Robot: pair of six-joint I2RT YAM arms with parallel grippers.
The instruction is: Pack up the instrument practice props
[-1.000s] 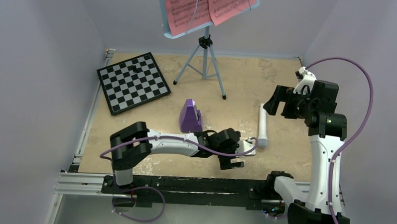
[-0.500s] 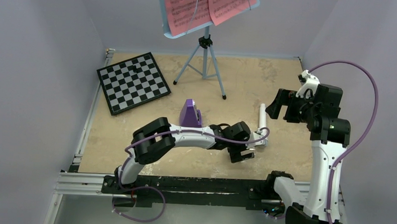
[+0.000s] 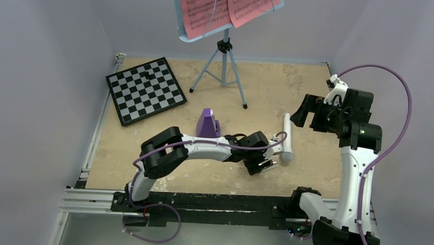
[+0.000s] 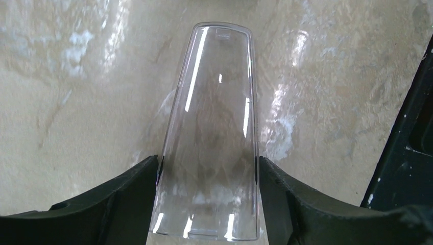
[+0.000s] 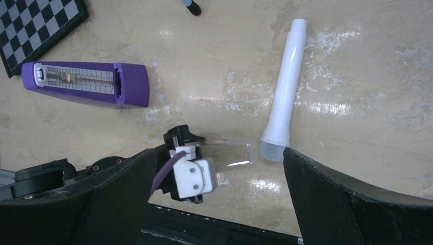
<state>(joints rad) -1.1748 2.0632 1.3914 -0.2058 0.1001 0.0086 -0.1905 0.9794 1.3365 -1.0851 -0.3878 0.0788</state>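
As loaded, stand point(image 3: 223, 57): light-blue tray on a thin tripod at the far side of the table point(image 3: 270, 86); on the tray, pink pages point(image 3: 205, 10) side by side, upper parts cut off by the frame.
Clear cover point(image 4: 207, 127): pinched near its wider end between both fingers point(image 4: 127, 196) of the left gripper point(image 4: 207, 168); narrow end pointing away from the wrist, over bare table; touching the table or not, cannot tell.
Left gripper: jaws pressed against the two long sides of the cover; low over the near middle of the table, to the near right of the purple wedge point(image 3: 207, 126).
White tube point(image 5: 286, 87): flat on the table, lengthwise away from the arms; grille end nearest, just beside the cover's tip, a small gap between.
Purple wedge: upright mid-table, left of the tube, scale face bare; apart from the cover.
Right gripper point(image 3: 308, 113): jaws spread wide, holding nothing; raised above the table to the right of the tube; tube end and cover framed between its fingers in the wrist view.
Chessboard point(image 3: 145, 90): flat at far left, well apart from both grippers.
Count: stand 1; pink pages 2; clear cover 1; white tube 1; purple wedge 1; chessboard 1; grippers 2.
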